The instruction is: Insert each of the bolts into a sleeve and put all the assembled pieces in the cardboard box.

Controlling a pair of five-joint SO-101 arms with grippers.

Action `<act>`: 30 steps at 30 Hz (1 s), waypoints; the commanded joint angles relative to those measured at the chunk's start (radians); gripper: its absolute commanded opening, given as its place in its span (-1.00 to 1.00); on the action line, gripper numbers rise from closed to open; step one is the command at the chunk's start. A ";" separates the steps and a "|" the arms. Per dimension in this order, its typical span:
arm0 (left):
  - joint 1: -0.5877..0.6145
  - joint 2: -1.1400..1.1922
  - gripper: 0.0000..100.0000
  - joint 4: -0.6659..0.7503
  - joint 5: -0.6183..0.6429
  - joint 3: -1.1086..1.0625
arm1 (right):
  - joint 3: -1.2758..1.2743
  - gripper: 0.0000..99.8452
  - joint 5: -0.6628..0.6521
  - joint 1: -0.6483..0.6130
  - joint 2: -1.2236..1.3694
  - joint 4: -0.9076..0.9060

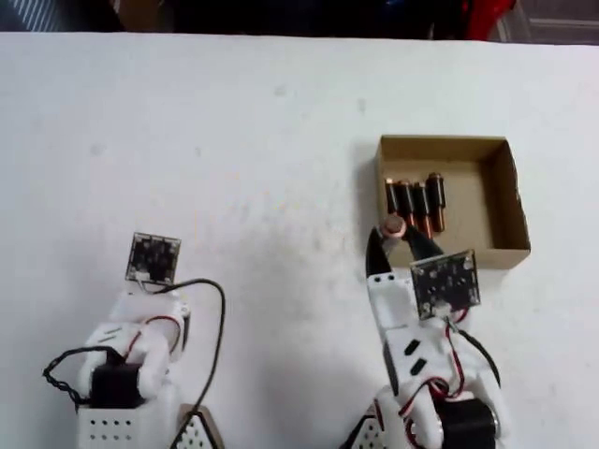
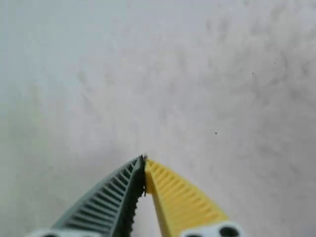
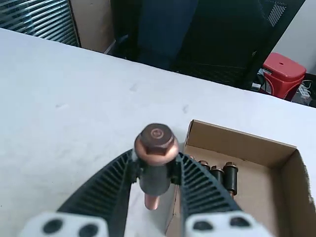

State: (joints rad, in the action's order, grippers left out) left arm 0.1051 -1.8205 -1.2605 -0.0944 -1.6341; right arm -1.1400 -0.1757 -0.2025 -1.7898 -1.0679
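My right gripper [image 3: 155, 170] is shut on an assembled piece [image 3: 155, 160]: a copper bolt with a hex head run through a black sleeve, its tip poking out below. In the high view this gripper [image 1: 397, 241] holds the piece [image 1: 392, 226] at the near left corner of the cardboard box [image 1: 500, 201]. Several assembled pieces [image 1: 416, 201] lie side by side in the box's left half, also seen in the right wrist view [image 3: 217, 174]. My left gripper [image 2: 144, 165] is shut on nothing, its grey and yellow fingertips together over bare white table. The left arm [image 1: 150, 271] sits at the near left.
The white table [image 1: 234, 140] stretches wide and bare to the left of and behind the box. The box's right half [image 1: 482, 201] holds nothing. Beyond the table's far edge stand dark chairs and a red object [image 3: 282, 69].
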 commanded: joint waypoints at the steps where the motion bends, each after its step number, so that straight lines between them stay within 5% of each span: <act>1: -0.005 -0.005 -0.95 0.006 0.000 -0.008 | 0.157 -0.97 -0.017 0.007 -0.007 -0.054; 14: -0.005 -0.005 -0.95 -0.028 0.002 -0.058 | 0.486 -0.97 -0.014 0.016 0.417 -0.165; 30: -0.022 -0.005 -0.95 -0.028 0.077 -0.058 | 0.632 -0.97 -0.120 0.326 1.148 0.097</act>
State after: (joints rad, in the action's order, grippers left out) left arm 0.0575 -1.8174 -1.2789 -0.0269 -1.6955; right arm -0.5754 -0.2662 0.0568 -0.7679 -1.0894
